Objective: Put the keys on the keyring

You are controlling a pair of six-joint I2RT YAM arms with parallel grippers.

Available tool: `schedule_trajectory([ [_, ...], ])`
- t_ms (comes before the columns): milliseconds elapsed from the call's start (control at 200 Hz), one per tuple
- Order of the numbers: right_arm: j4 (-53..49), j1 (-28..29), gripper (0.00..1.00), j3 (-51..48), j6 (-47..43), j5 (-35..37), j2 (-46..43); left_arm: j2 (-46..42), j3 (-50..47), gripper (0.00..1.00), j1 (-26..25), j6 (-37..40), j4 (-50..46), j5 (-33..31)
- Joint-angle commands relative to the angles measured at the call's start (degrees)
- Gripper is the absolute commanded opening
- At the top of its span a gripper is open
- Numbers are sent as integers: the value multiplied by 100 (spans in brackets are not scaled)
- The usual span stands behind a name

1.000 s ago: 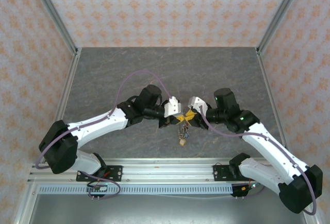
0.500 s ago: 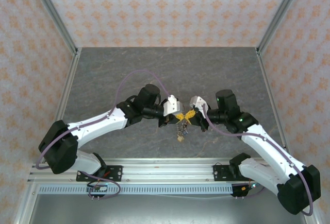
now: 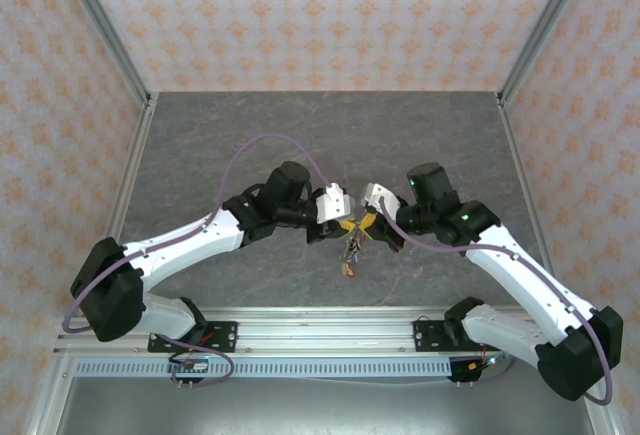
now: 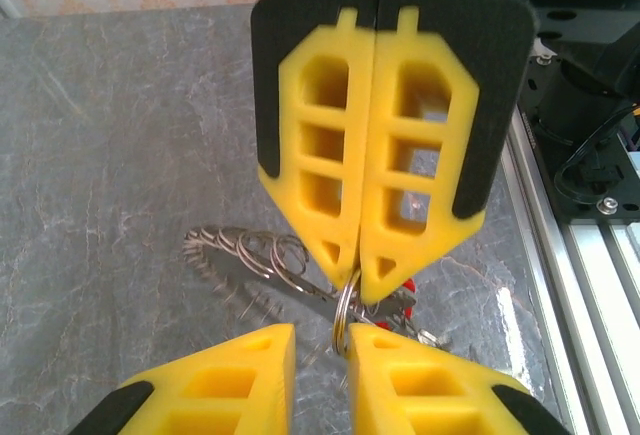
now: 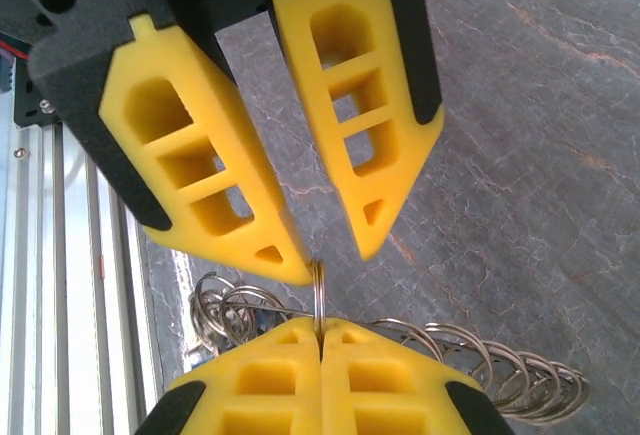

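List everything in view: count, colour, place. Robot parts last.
keyring: one, grey metal with a coil-like rim, mid-table.
thin silver ring: one, silver, edge-on beside the keyring.
small rings: several, silver, looped by the keyring.
keys: count unclear, one red head seen, bunched mid-table.
table: one, grey marbled.
walls: three, orange-patterned, around the table.
rail: one, silver, near edge.
left arm: one, white and black, from the left.
right arm: one, white and black, from the right.
left gripper: one, yellow, open around the ring's top.
right gripper: one, yellow, shut on the thin silver ring.
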Motion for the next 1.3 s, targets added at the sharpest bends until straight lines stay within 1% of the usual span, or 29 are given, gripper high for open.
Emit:
schedule_trajectory([
  [0, -78, 81, 0, 248, -126, 77, -17, 25, 163, 21, -32, 129, -138, -60],
  [115, -93, 109, 0, 300, -185, 115, 10, 43, 203, 22, -36, 129, -199, 70],
  [340, 191, 112, 0, 250, -222, -101, -41, 150, 291, 22, -43, 199, -401, 230],
  [455, 410, 106, 0, 162, -214, -163, -90, 200, 363, 20, -44, 210, -418, 349],
  [565, 669, 106, 0, -2, -164, -159, -188, 213, 391, 14, -44, 239, -482, 340],
  [641, 637, 105, 0, -14, -152, -143, -181, 164, 352, 0, -41, 234, -427, 339],
  [691, 601, 110, 2, -27, -174, -82, -180, 125, 316, 0, -35, 212, -365, 320],
  [746, 552, 111, 8, -53, -194, 49, -203, 81, 265, 0, -35, 174, -258, 295],
  [821, 523, 104, 12, -126, -174, 237, -302, -3, 164, 0, -13, 53, -29, 333],
  [941, 747, 53, 13, -403, 9, 258, -490, -108, -39, 0, 48, -214, 424, 509],
  [1101, 1188, -57, 15, -727, 321, -48, -550, -112, -104, 0, 57, -358, 704, 782],
  [1296, 1357, -211, 12, -936, 383, -242, -498, -156, -165, 0, 64, -459, 876, 884],
])
